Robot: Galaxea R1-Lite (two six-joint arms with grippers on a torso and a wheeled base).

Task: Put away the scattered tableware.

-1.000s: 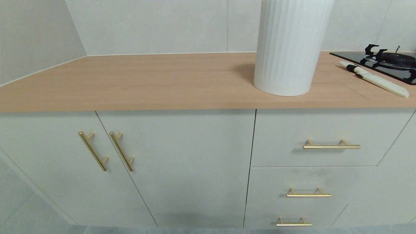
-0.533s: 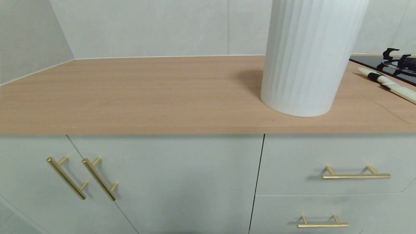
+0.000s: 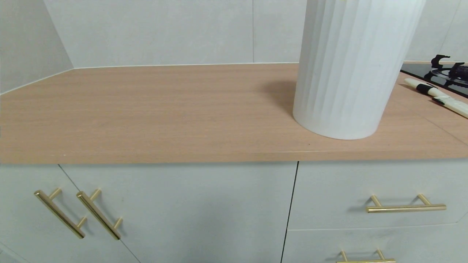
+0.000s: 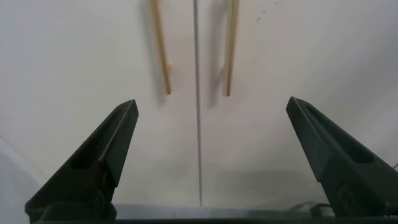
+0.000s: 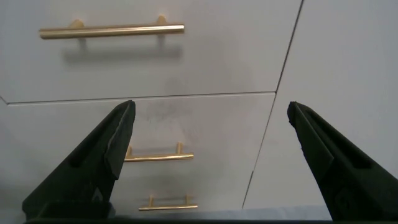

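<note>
Kitchen. A light wood-grain worktop [image 3: 164, 109] runs into a corner of pale grey tiled wall [image 3: 164, 33]. The landmark is a tall white ribbed cylindrical container [image 3: 351, 65] standing on the worktop. Right of the container, a black glass gas hob [image 3: 420, 71] with a black burner grate [image 3: 438, 60] is set into the worktop. A cream knife with a black band [image 3: 435, 95] lies between container and hob. Below the container are pale grey drawer fronts [image 3: 347, 190] with horizontal brass bar handles [image 3: 406, 208]. Below and left of it are pale grey cupboard doors [image 3: 201, 212] with paired brass bar pulls [image 3: 98, 215].
</note>
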